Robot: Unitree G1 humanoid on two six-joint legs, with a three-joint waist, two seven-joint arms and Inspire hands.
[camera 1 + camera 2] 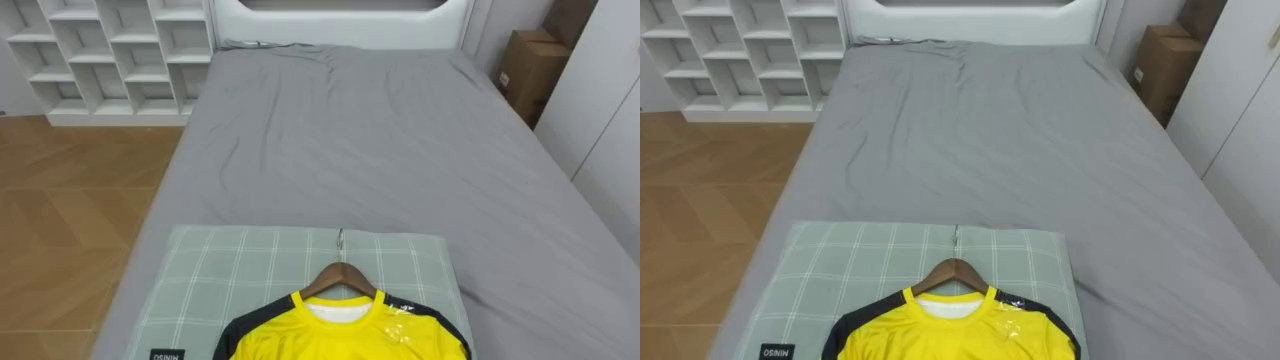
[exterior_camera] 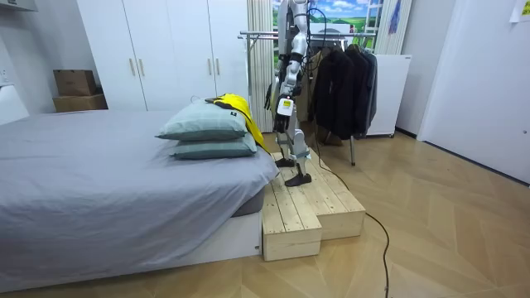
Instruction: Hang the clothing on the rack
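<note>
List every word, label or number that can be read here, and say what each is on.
Dark label on the pillow: white print, too small to read.
Pale badge on the yellow shirt: blurred, nothing legible.
White sticker on the cardboard box: too small to read.

grey bed [image 1: 400,150] stands on wood floor [image 1: 70,220] near white cube shelves [image 1: 110,55] and wardrobes [image 2: 166,54].

Bed [image 1: 380,150]: grey sheet, wrinkled near the headboard.
Pillows [image 2: 207,132]: two, green checked, stacked at the foot.
Shelf [image 1: 110,50]: white cubbies, left of bed.
Box [image 1: 530,65]: cardboard, right of bed.
Platform [image 2: 315,207]: wooden, against the bed's foot.
</note>
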